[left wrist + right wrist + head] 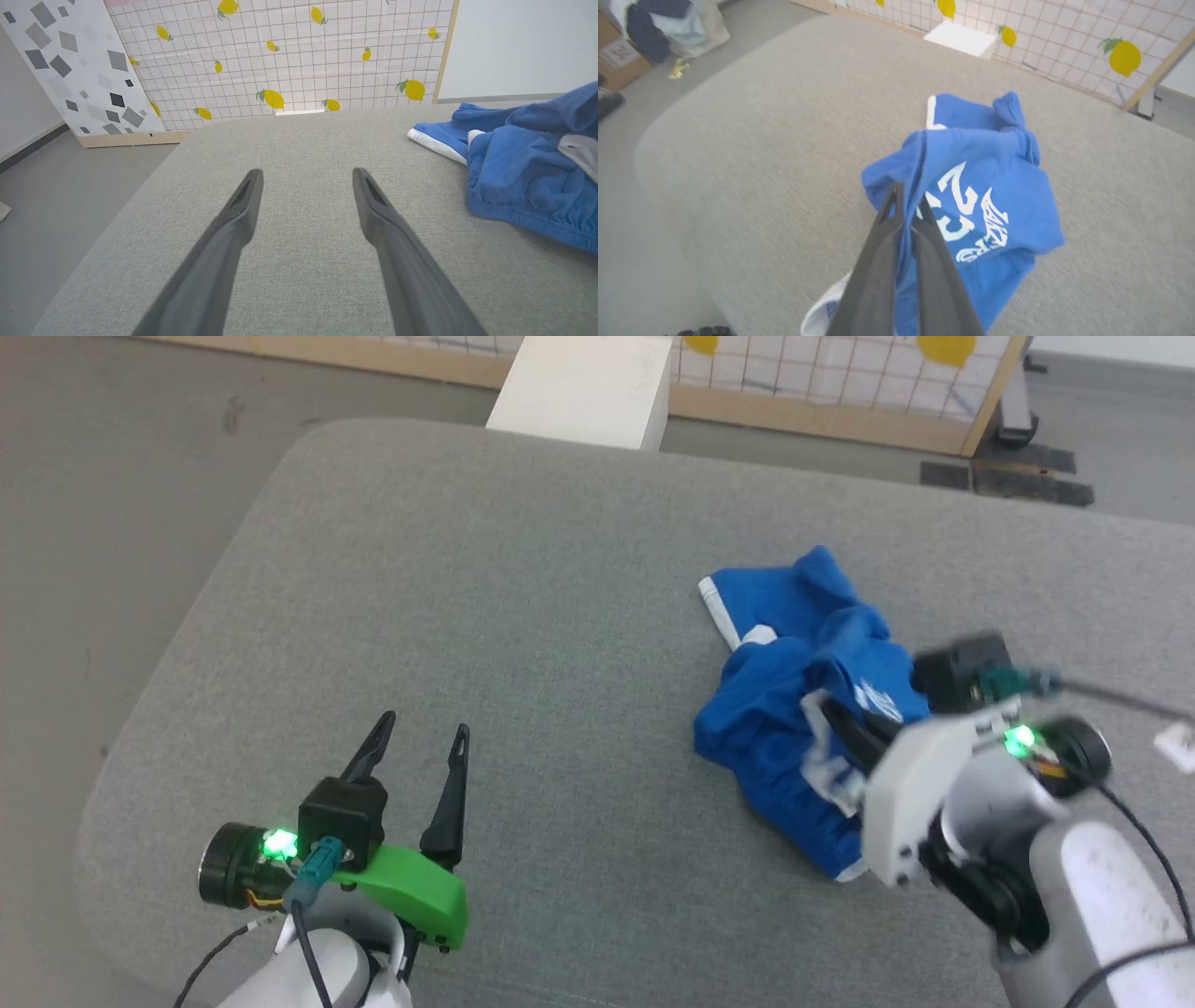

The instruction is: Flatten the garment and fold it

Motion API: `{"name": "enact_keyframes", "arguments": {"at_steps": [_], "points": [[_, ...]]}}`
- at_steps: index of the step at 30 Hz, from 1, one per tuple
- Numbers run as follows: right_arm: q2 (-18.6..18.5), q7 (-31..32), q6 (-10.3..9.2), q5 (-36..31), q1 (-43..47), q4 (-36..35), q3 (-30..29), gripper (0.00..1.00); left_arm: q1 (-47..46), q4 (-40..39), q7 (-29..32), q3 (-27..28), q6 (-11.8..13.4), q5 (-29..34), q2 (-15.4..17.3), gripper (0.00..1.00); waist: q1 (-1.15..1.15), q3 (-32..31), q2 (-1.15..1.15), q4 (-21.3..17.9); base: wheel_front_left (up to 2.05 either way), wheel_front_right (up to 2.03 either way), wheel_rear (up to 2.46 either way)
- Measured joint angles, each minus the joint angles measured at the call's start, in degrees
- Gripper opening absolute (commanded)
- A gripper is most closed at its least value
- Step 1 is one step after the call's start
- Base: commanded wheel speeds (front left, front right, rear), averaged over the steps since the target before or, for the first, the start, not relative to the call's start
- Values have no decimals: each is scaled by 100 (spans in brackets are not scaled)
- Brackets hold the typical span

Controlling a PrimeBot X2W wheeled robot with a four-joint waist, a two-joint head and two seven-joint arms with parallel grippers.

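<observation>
R gripper (pixel 908 198) is pinched shut on a fold of the garment (pixel 761 719), bunched on the right of the grey pad (pixel 523 616), L gripper (pixel 422 728) open, well apart — imo lift slow, then L takes the opposite edge to spread it flat.

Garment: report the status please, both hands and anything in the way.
Left hand open, apart from garment. Right hand shut on garment; cloth crumpled, not flat, on grey cushion. Nothing seen in the way.
</observation>
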Motion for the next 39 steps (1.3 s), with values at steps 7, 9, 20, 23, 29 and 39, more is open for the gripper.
{"name": "enact_keyframes", "arguments": {"at_steps": [7,9,20,23,29,39], "points": [[635,672,0,1267,-1019,-627,-152,0,11,53,-1,-12,5,-35,-42,100,0,-253,0,-115,0,0,0],[758,767,0,1606,-1333,-702,-424,0,29,60,-1,-13,7,-52,-45,100,0,-306,0,-142,0,0,0],[780,603,0,1872,-1974,-82,-2602,0,151,-25,-8,1,65,-71,-40,100,0,-339,0,-341,0,0,0],[783,693,0,1471,-1221,-16,-3010,0,147,-62,-9,22,66,-76,-36,100,0,-248,0,-368,0,0,0],[790,407,-1,894,325,531,-3611,0,131,-93,-9,56,62,-80,27,100,0,-16,0,-471,0,0,0],[775,-321,-1,-234,523,1284,-3567,100,49,-116,9,30,32,-82,58,100,0,165,0,-736,0,0,0]]}}
